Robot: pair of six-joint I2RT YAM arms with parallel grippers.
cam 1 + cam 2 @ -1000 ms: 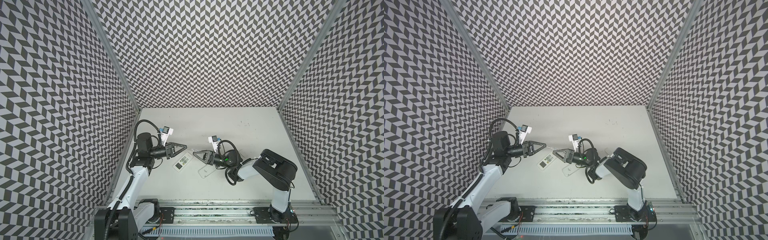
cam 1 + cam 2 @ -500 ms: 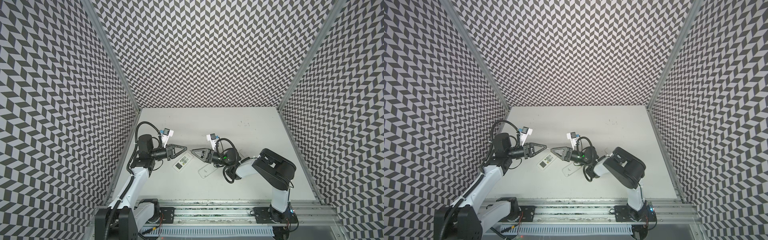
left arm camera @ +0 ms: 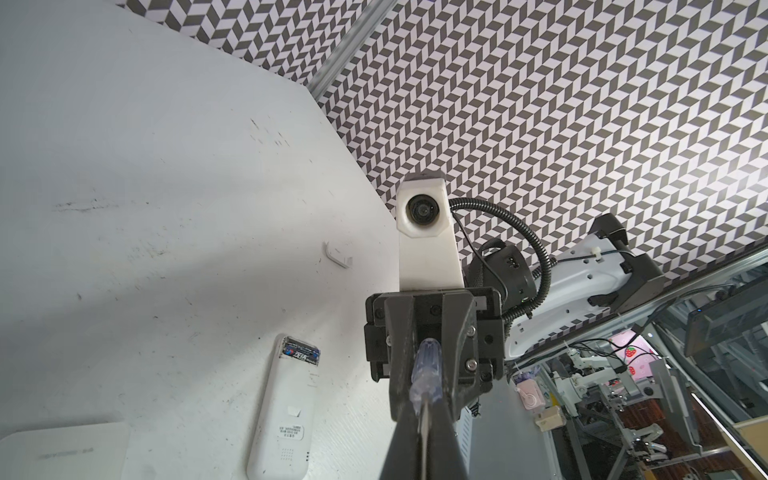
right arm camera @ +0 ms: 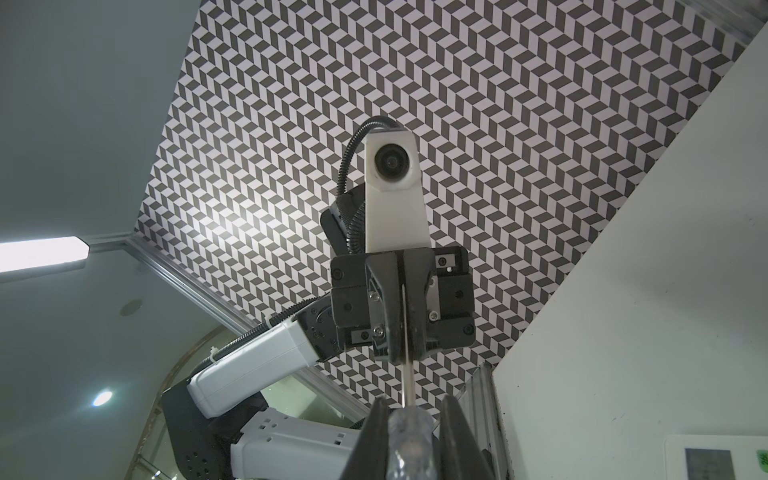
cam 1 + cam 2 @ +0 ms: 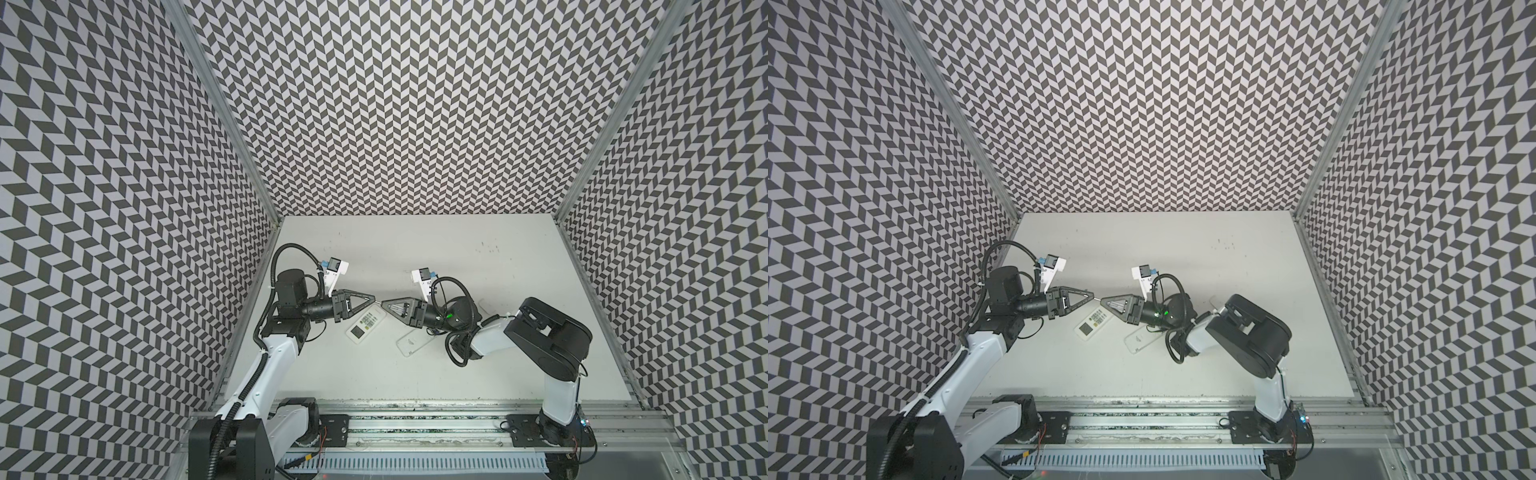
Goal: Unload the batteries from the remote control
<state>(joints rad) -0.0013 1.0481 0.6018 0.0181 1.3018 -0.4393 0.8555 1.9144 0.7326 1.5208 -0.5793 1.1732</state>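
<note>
Batteries (image 3: pixel 301 353) sit in the open end compartment of a white remote (image 3: pixel 286 419) lying back-up on the table (image 3: pixel 124 166) near the right arm; count unclear. Left gripper (image 5: pixel 371 298) is clamped on the metal shaft of a clear-handled screwdriver (image 3: pixel 424 372), and the right gripper (image 5: pixel 385 303) is closed around its handle, tips nearly meeting over the end of a second, face-up remote (image 5: pixel 365 328). Small white plastic piece (image 3: pixel 337 254) lies apart on the table.

Above the bench (image 5: pixel 415 257), both arms are pointing at each other, left fingers (image 4: pixel 382 291) and right fingers (image 3: pixel 397 332) clamping one screwdriver's (image 3: pixel 426 365) opposite ends.
</note>
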